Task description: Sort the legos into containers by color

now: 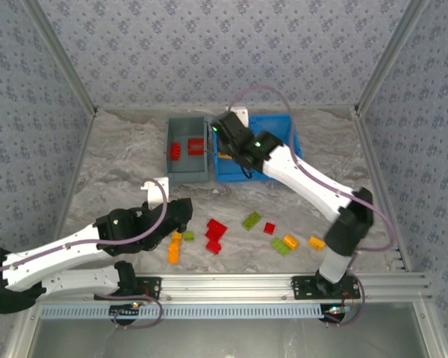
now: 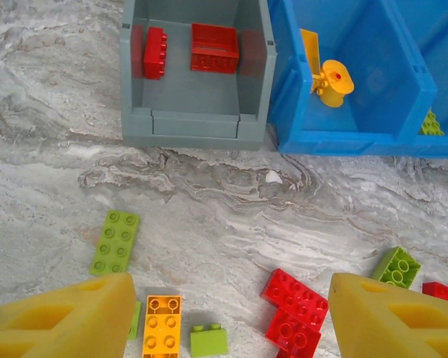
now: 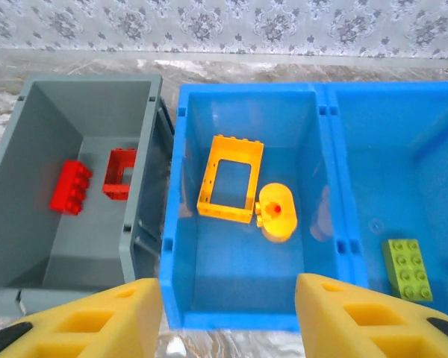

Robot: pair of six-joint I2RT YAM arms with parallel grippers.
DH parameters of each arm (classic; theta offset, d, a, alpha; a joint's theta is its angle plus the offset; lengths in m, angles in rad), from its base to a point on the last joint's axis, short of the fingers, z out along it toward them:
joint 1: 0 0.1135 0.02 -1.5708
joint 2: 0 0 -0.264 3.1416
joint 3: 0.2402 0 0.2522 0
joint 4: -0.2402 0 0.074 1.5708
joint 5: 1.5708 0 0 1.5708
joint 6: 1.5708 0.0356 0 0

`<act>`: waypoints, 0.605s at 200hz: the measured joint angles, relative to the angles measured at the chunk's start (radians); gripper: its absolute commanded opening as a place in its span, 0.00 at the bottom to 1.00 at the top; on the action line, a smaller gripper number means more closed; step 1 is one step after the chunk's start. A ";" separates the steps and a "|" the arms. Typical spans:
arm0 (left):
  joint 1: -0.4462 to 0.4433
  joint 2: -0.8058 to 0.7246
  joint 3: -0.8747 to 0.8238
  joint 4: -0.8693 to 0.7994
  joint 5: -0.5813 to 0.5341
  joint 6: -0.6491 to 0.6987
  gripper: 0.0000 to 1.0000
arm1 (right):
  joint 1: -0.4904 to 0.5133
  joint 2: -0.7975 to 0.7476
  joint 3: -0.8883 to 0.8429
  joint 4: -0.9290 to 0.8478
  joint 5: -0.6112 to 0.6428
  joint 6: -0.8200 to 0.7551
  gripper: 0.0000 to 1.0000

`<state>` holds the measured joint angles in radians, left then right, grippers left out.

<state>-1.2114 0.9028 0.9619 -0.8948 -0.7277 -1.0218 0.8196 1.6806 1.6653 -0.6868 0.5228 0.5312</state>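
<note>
Here the right hand (image 3: 228,317) hangs open above the blue bin (image 3: 246,89), an orange frame (image 3: 230,179) lying in its left compartment. The left hand (image 2: 231,313) stands open over loose legos (image 2: 295,298) on the worktop (image 2: 209,186); red bricks (image 2: 214,47) sit in the gray bin (image 2: 131,89).

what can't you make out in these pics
Top external: what lies inside the blue bin, covered by the right arm.
Left wrist: a lime brick in the blue bin, mostly behind its wall; a red brick cut off by the bottom edge.
Right wrist: the blue bin's right compartment, cut off by the right edge.
</note>
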 measured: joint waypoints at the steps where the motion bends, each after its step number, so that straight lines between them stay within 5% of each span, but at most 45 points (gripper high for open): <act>1: 0.002 -0.001 -0.002 0.000 0.004 0.000 0.69 | 0.001 -0.005 -0.007 0.002 0.000 0.000 0.52; 66: 0.070 -0.042 -0.075 0.015 0.164 0.060 0.69 | 0.162 -0.293 -0.505 -0.039 -0.018 0.203 0.53; 121: 0.073 -0.134 -0.105 -0.053 0.165 0.003 0.68 | 0.319 -0.272 -0.605 0.042 -0.098 0.300 0.65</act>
<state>-1.1385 0.7692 0.8570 -0.9482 -0.5625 -1.0183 1.1385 1.4090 1.0599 -0.6449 0.4244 0.8314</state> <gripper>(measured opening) 0.685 0.618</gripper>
